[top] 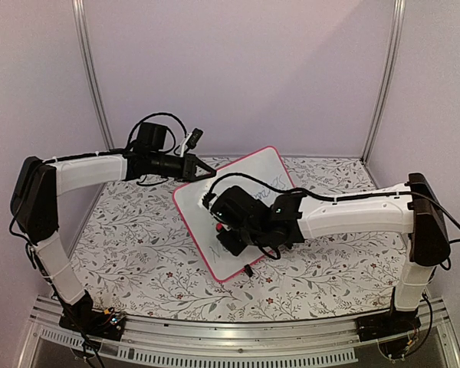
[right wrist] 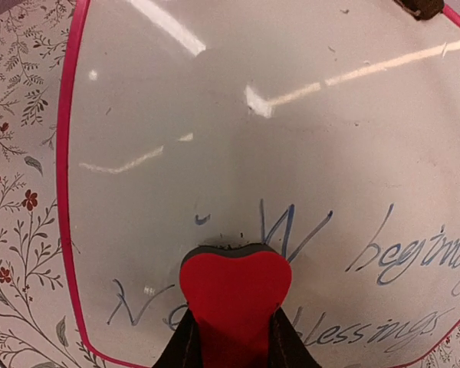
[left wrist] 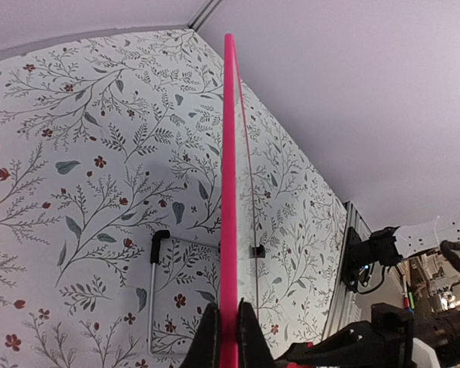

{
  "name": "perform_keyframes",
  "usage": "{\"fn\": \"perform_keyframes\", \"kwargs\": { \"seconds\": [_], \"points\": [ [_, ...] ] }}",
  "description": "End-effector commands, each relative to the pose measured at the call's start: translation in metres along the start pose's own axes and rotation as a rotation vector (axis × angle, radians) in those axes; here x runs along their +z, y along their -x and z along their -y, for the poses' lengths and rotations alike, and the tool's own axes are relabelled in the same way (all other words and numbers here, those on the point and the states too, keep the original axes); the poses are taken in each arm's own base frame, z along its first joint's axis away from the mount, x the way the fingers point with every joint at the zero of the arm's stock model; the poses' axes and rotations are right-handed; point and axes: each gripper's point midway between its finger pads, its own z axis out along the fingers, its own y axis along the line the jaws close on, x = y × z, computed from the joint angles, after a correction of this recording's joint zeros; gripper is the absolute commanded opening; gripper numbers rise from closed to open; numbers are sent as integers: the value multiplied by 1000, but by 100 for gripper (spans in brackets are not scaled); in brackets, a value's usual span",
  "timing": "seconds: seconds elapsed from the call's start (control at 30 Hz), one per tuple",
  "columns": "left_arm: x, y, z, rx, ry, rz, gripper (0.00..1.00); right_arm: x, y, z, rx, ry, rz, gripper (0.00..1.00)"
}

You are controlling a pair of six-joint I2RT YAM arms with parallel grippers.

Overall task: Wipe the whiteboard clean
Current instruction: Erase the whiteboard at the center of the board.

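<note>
Board: your whiteboard (top: 257, 172) (right wrist: 238, 115) is a flat, glossy white panel with rounded corners and a thin pink-red rim. It sits diagonally at mid-counter, between the two arms.
Edge view: in the left wrist camera you see the whiteboard (left wrist: 228, 153) edge-on, as one straight pink strip.
Left end effector: your left end effector (top: 207, 172) (left wrist: 228, 326) is pinched tight on the board's rim at its far left corner, with a dark finger on each side.
Right end effector: your right end effector (top: 231, 234) (right wrist: 234, 341) is closed narrowly around a red heart-shaped eraser (right wrist: 234, 287) (top: 219, 228).
Eraser: smooth matte red on top with a dark pad underneath, pressed face-down on the white surface.
Writing: thin blue-grey cursive handwriting (right wrist: 383, 253) runs across the near part of the board. You can read "blessings", while the word above it is cut off at the frame edge.
Hidden: the eraser covers part of the lower line, and the right arm hides most of the writing from overhead.
Counter: the counter (top: 138, 245) (left wrist: 77, 192) (right wrist: 15, 230) has a pale covering printed with grey leafy sprigs and small red flowers.
Gripper tip: the tip of your left end effector holds the far rim, half out of frame.
Tilt: the board is raised at the gripped corner.
</note>
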Motion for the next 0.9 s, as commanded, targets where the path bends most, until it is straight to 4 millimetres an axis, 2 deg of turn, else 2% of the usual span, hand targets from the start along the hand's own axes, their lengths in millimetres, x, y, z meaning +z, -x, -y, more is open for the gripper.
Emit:
{"fn": "perform_keyframes", "kwargs": {
  "seconds": [0.0, 0.13, 0.23, 0.4, 0.53, 0.87],
  "points": [
    [-1, 4, -4, 24, 34, 20, 0, -26, 55, 10, 22, -14, 137, 0],
    [-1, 4, -4, 26, 34, 21, 0, -15, 66, 7, 5, -14, 145, 0],
    [-2, 5, -3, 30, 34, 24, 0, -4, 65, 3, 0, -5, 132, 0],
    [-3, 6, -3, 28, 33, 25, 0, 11, 52, -8, -16, 24, 92, 0],
    [-3, 5, -3, 28, 31, 24, 0, 21, 35, -6, -15, -2, 50, 0],
    [-3, 5, -3, 29, 34, 25, 0, 19, 14, 0, 17, -19, 7, 0]
  ]
}}
